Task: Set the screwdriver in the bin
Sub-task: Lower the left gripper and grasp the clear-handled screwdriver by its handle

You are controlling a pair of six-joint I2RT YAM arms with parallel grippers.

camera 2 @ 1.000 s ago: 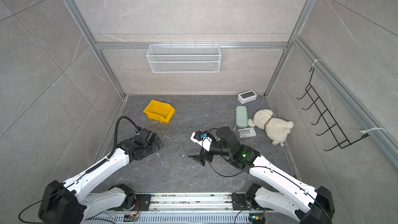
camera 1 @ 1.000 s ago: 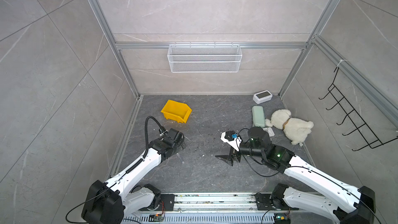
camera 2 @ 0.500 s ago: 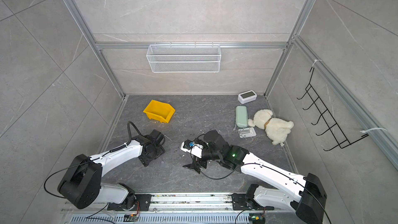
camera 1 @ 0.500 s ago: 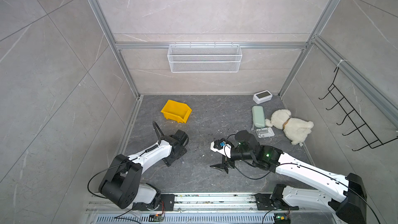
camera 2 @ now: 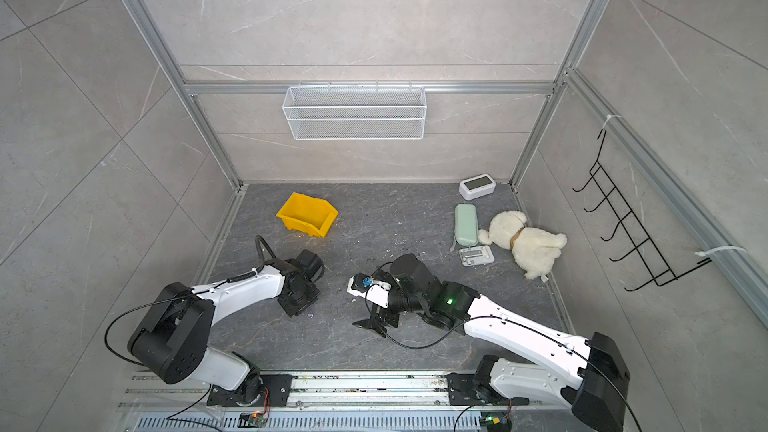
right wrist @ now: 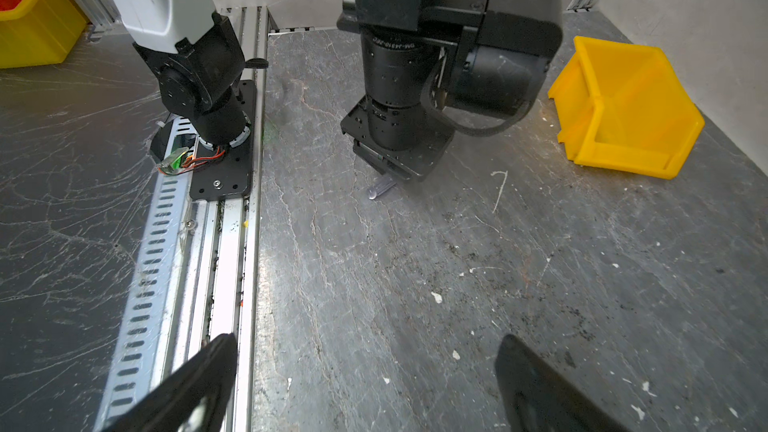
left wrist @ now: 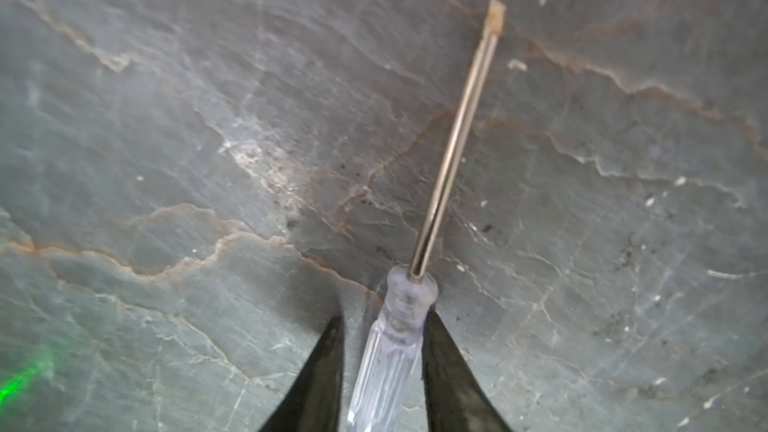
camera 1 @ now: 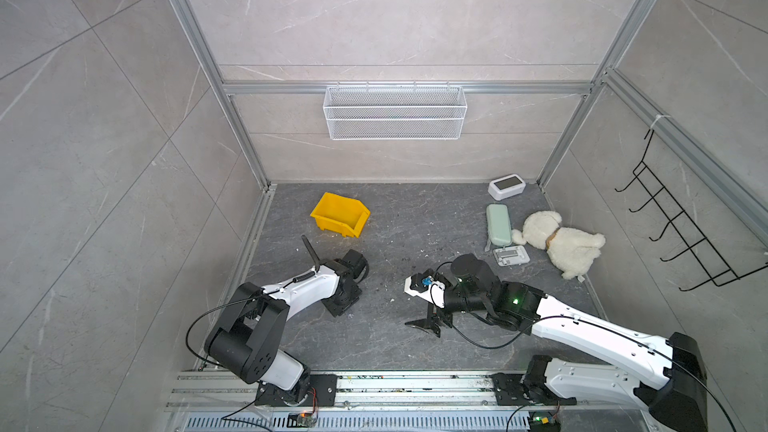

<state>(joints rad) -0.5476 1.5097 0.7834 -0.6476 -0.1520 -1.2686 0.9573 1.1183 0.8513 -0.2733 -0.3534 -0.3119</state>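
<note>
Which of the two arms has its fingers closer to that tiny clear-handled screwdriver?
Left. The left gripper is right at the screwdriver, its fingers on either side of the clear handle. The right gripper is open and well apart from it, over toward the right.

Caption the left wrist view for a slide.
Left gripper fingers flank the screwdriver by its clear handle on the grey floor.

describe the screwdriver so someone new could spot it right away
On the dark stone floor, find the left gripper low on the near side of the yellow bin. Between its jaws lies the screwdriver: thin metal shaft, clear fluted handle, unlike the white scraps nearby.
</note>
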